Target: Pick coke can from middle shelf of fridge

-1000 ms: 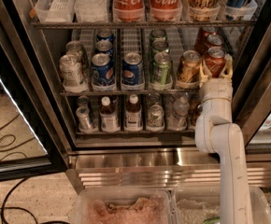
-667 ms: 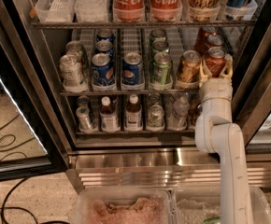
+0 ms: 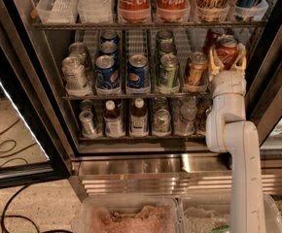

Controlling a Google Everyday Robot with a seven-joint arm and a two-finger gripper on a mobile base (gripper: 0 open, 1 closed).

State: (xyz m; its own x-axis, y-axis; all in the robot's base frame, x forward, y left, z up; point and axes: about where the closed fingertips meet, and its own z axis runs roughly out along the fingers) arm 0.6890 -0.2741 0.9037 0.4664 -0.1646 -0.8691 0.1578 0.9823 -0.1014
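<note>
**Camera view.** White Coca-Cola script runs across the red label of the coke can (image 3: 227, 47), which is held just above the right end of the middle shelf (image 3: 131, 96) in the fridge (image 3: 141, 176). The gripper (image 3: 227, 56) reaches up from below. Its cream fingers (image 3: 212, 62) are clamped on either side of the can. Another red can (image 3: 214, 35) stands just behind. To the left stand a gold-orange can (image 3: 197, 70), a green can (image 3: 167, 72), two blue Pepsi cans (image 3: 137, 72) and plain silver cans (image 3: 75, 74). On the rack above, two big Coca-Cola bottles (image 3: 133, 1) show their red labels. On the rack below are small brown bottles (image 3: 138, 118) with pale caps.

Compared with a second ago, the held can and the gripper appear slightly higher; the other cans have not shifted.

The shelf is dark wire with pale ribbed lanes. The fridge base is shiny slatted steel. The robot arm (image 3: 240, 144) is smooth, white and tubular.
</note>
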